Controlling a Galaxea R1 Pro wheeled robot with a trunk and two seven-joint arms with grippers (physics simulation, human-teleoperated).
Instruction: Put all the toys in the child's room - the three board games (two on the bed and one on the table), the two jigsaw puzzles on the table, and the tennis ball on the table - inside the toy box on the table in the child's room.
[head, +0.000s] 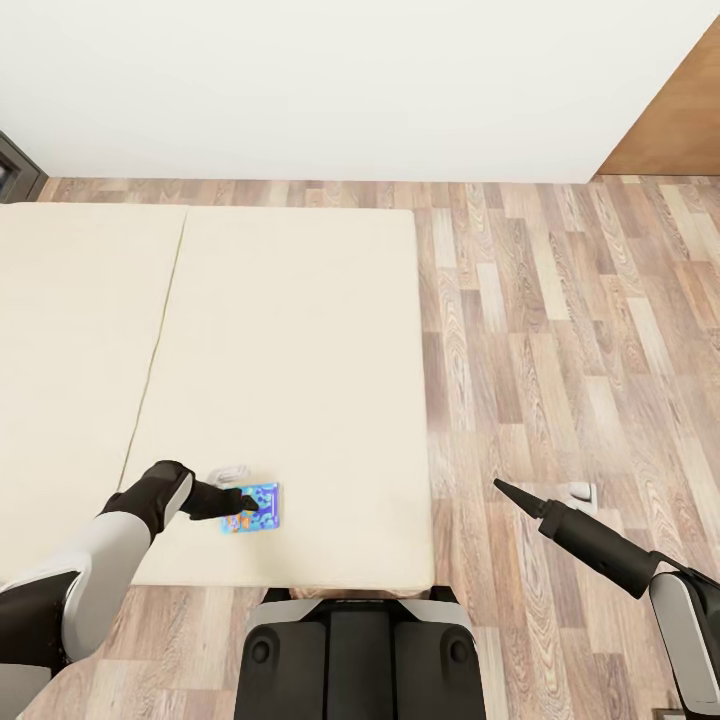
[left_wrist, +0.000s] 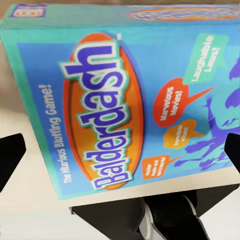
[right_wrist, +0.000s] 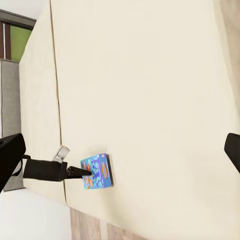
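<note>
My left pincer (head: 250, 503) rests over one small, mostly blue board game box (head: 252, 508) on the beige mattress of the bed (head: 300, 350).

I count one game box, lying flat near the bed's front edge; up close its lid (left_wrist: 125, 100) reads "Balderdash". My left arm reaches forward and inward, its dark fingers spread to either side of the box, not clamped. My right pincer (head: 498, 486) hangs over the wood-plank floor (head: 580, 350), well apart from the bed; whether it is parted or closed I cannot tell.
</note>
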